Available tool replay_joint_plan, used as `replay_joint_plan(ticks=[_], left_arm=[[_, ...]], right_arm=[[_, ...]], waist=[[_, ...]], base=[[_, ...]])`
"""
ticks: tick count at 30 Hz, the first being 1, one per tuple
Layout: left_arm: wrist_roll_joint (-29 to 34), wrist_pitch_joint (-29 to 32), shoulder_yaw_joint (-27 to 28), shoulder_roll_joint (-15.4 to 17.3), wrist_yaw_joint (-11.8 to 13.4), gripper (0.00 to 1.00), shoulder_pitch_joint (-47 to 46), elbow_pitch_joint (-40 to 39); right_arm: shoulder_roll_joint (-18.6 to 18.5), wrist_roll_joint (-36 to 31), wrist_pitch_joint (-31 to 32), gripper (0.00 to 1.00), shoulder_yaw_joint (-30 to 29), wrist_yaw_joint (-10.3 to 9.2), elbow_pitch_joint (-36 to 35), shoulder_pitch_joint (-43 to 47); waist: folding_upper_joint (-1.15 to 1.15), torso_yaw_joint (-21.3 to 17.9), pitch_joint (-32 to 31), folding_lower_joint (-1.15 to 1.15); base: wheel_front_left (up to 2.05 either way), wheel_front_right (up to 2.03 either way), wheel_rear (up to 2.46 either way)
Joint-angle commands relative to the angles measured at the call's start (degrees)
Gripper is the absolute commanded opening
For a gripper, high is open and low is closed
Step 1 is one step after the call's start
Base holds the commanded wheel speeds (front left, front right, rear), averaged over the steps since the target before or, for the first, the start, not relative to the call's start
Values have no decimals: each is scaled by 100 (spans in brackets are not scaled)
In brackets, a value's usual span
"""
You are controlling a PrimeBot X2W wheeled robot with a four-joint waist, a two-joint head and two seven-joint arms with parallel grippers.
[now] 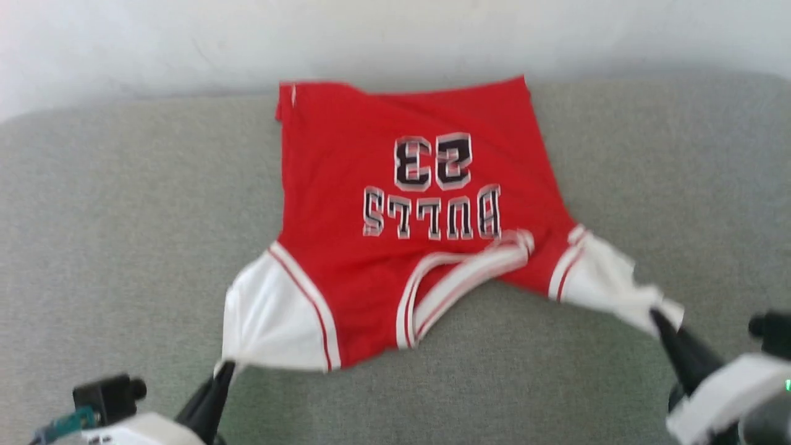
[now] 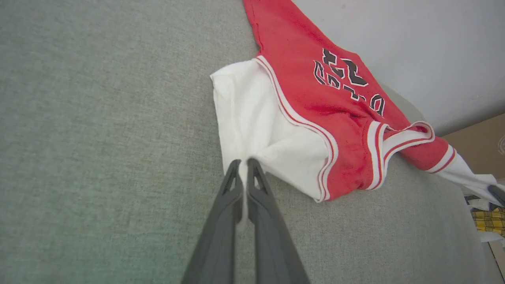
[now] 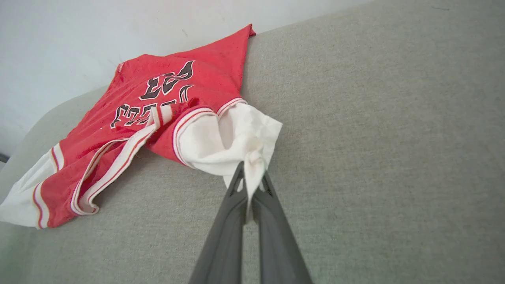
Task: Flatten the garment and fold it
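Note:
The garment (image 1: 346,179), a red shirt with white sleeves and a black "BULLS 23" print, lies print-up on the grey cushion, collar toward me and hem by the wall. It is rumpled, and the striped collar trim (image 1: 463,272) is twisted. My left gripper (image 1: 224,369) is shut on the edge of the white sleeve (image 2: 256,122) at the lower left. My right gripper (image 1: 658,318) is shut on the tip of the other white sleeve (image 3: 232,142), which is bunched and pulled out to the right. Both sleeves are drawn taut toward the fingers (image 2: 225,197).
The grey fabric surface (image 1: 123,216) stretches wide on both sides of the shirt. A pale wall (image 1: 395,37) runs right behind the hem. Past the surface's edge in the left wrist view lie a yellow checked cloth (image 2: 491,219) and a brown cardboard box.

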Motion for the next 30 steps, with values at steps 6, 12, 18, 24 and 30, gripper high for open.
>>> replay_joint_plan(ticks=[6, 12, 18, 24, 30], left_arm=[[-264, 277, 129, 182, 280, 0, 703, -237], [-492, 574, 151, 246, 517, 0, 1236, -462], [-587, 706, 194, 298, 722, 0, 1618, -755], [-461, 568, 224, 297, 805, 0, 1667, -1056], [-422, 481, 139, 203, 690, 0, 1418, -1277]], right_arm=[[-374, 520, 548, 0, 33, -4, -331, 1114], [-375, 645, 1294, 0, -192, -4, -310, 1884], [-197, 638, 1714, 0, -508, -4, -523, 2227], [-57, 456, 1691, 0, -529, -4, -576, 2201], [74, 237, 1369, 100, -461, -4, -431, 1914]], waist=[[-1, 34, -479, 1], [-1, 9, -687, 1], [-1, 28, -793, 1], [-1, 99, -777, 1], [-1, 159, -588, 1]], base=[[0, 0, 0], [0, 0, 0], [0, 0, 0], [0, 0, 0], [0, 0, 0]])
